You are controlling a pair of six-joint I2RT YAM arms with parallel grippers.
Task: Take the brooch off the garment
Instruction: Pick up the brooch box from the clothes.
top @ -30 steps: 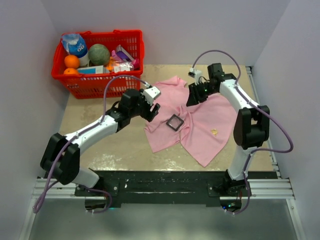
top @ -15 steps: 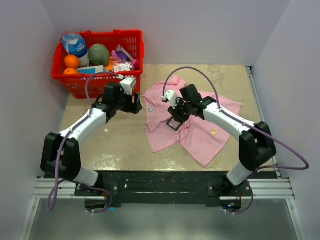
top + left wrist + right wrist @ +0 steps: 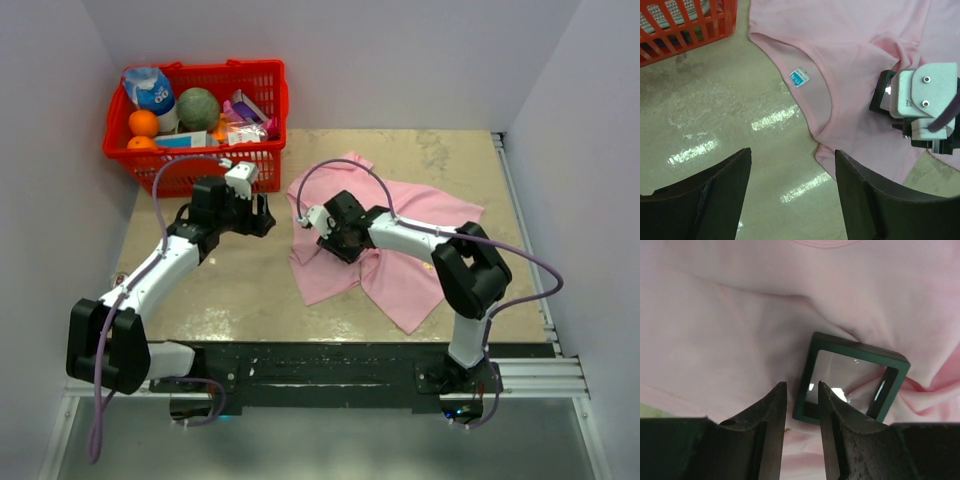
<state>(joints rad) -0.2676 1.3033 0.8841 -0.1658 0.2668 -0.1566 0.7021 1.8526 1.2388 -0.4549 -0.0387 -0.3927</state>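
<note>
The light pink T-shirt [image 3: 400, 290] lies crumpled on the table right of centre. I can make out the brooch in the top view, a small gold mark on the shirt's right part beside my right arm's elbow. My right gripper [image 3: 336, 240] is low over the shirt's left part. In the right wrist view its jaws [image 3: 801, 386] stand a narrow gap apart over the left edge of a dark square frame box with a clear window [image 3: 852, 377] that lies on the shirt [image 3: 740, 315]. My left gripper [image 3: 262, 215] is open and empty [image 3: 792, 152] over bare table, just left of the collar [image 3: 827, 100].
A red basket [image 3: 200, 170] with fruit and packets stands at the back left, and its corner shows in the left wrist view [image 3: 685, 25]. A small blue-white tag [image 3: 800, 77] sits inside the collar. The right wrist's camera housing [image 3: 925, 105] is over the shirt. Walls close the table on three sides.
My right gripper swung from the shirt's top edge down and left to the frame box. My left gripper drew back left, off the shirt, to the table beside the collar.
</note>
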